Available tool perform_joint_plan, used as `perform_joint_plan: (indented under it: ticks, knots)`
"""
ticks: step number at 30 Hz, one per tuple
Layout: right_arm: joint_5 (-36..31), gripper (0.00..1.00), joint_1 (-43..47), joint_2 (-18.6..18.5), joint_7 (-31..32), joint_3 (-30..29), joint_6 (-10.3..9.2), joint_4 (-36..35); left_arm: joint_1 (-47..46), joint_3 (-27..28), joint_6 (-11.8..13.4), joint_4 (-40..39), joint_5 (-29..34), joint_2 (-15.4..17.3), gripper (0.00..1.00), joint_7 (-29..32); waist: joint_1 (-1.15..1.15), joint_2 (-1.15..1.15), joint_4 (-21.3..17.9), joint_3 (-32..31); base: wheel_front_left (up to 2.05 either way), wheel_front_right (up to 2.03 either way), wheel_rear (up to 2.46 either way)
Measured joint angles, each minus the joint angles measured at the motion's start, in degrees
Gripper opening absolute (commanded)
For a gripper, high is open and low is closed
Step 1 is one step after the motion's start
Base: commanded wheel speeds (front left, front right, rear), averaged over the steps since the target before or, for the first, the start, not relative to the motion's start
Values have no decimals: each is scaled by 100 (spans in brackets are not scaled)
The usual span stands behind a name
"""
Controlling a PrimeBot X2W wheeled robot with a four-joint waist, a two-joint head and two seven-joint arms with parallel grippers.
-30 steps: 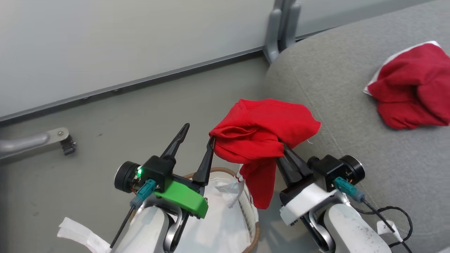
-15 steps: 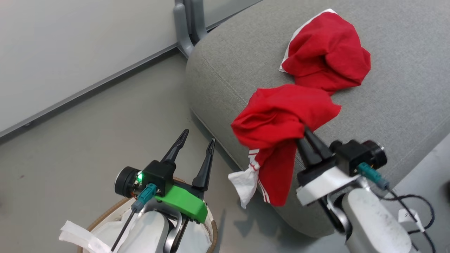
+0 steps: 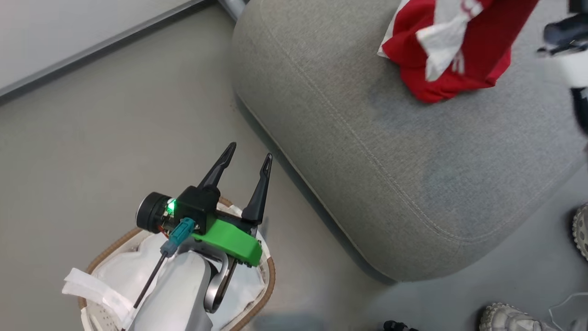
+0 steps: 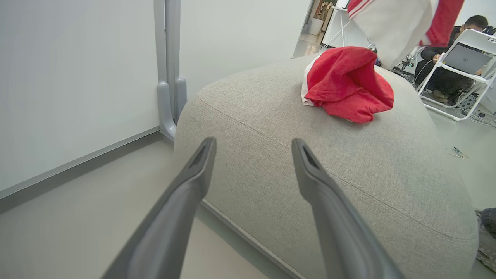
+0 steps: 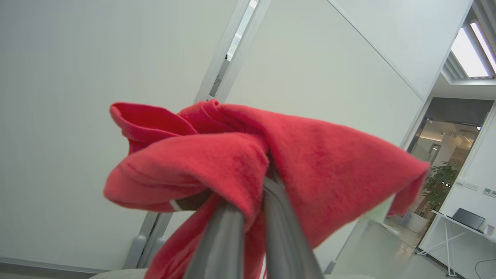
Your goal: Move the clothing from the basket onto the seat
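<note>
My right gripper [image 5: 260,190] is shut on a piece of red clothing [image 5: 310,162], which bunches over its fingertips. In the head view that held clothing [image 3: 487,27], with a white panel, hangs at the top right above the grey seat [image 3: 390,184]. Another red garment [image 3: 441,85] lies crumpled on the seat [image 4: 368,174] beneath it, also seen as a red heap [image 4: 345,85] from the left wrist. My left gripper [image 3: 249,152] stands open and empty above the basket [image 3: 271,276], whose white liner [image 3: 115,271] shows inside.
The basket stands on grey floor by the seat's front corner. A grey post foot [image 4: 168,97] stands against the white wall behind the seat. Shoes [image 3: 505,317] are at the lower right. A person sits behind a white folding chair [image 4: 465,58] beyond the seat.
The head camera has swung. My right gripper has carried the held red garment up and farther over the seat, above the lying garment. The left gripper stays open above the basket.
</note>
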Motion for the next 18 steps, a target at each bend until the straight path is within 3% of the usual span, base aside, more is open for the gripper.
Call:
perform_joint_plan:
  ticks: [5, 9, 14, 18]
  knots:
    - [-151, 0, -503, -550, -1, -581, 0, 475, -288, -84, 0, -162, 38, 56, 100, 0, 0, 0, 213, 468, 0, 0, 0]
    - [-291, 0, -526, -633, 0, -975, 1, 1038, -519, -194, 0, -167, 57, 87, 100, 0, 0, 0, 403, 821, 0, 0, 0]
    - [-620, 0, -181, -448, -1, -1769, 0, 1718, -767, -199, 0, -187, 110, 101, 100, 0, 1, 0, 696, 1256, 0, 0, 0]
    - [-869, 0, 58, -225, -1, -2060, 0, 2236, -811, -127, 0, -162, 142, 133, 100, 1, 1, 0, 940, 1551, 0, 0, 0]
